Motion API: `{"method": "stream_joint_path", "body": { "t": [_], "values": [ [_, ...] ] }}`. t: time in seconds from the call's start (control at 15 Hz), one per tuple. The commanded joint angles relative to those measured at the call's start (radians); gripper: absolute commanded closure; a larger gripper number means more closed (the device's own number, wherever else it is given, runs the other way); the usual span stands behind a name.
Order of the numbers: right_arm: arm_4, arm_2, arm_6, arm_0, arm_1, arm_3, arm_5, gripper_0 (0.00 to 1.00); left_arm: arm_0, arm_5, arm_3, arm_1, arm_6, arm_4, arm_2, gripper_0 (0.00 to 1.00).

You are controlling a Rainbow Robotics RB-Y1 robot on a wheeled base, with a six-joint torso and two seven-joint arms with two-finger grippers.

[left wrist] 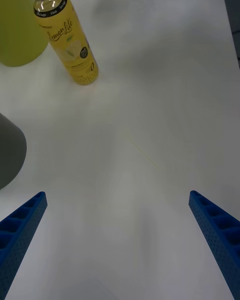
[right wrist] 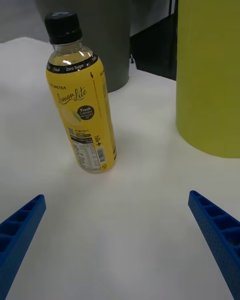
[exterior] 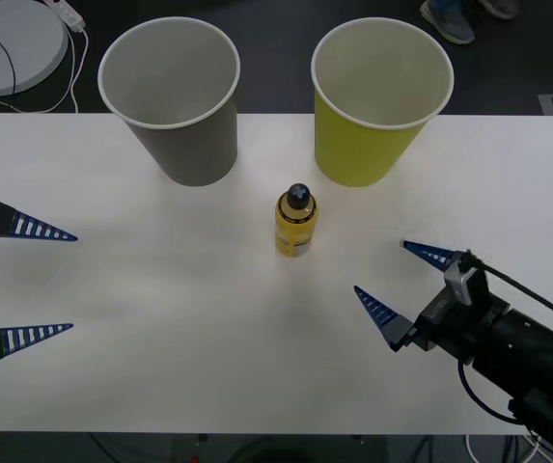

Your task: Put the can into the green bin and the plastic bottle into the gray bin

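1. Lemon tea plastic bottle (exterior: 296, 221) upright on bench (exterior: 208, 386), just near of gray bin (exterior: 172, 96) and green bin (exterior: 380, 96); not binned.
2. Right end effector (exterior: 401, 275) spread, aimed at bottle.
3. Left end effector (exterior: 49, 282) spread, far left.

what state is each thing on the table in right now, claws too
plastic bottle: upright on the table, black cap on, free of both claws
gray bin: upright, open top, nothing seen inside
green bin: upright, open top, nothing seen inside
left claw: open, holding nothing, at the table's left edge
right claw: open, holding nothing, right of the bottle and pointed toward it
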Motion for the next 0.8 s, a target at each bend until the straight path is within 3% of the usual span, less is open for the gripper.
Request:
{"method": "stream_joint_path", "body": {
  "t": [0.07, 0.47, 0.8],
  "values": [
    [-0.004, -0.017, 0.02, -0.033, 0.052, 0.062, -0.084, 0.0, 0.0, 0.0, 0.0, 0.0, 0.0, 0.0, 0.0, 0.0],
    [-0.038, -0.034, 0.205, -0.109, 0.148, 0.189, -0.14, 0.0, 0.0, 0.0, 0.0, 0.0, 0.0, 0.0, 0.0, 0.0],
    [-0.038, -0.023, 0.227, -0.175, 0.2, 0.292, -0.183, 0.0, 0.0, 0.0, 0.0, 0.0, 0.0, 0.0, 0.0, 0.0]
  ]
}}
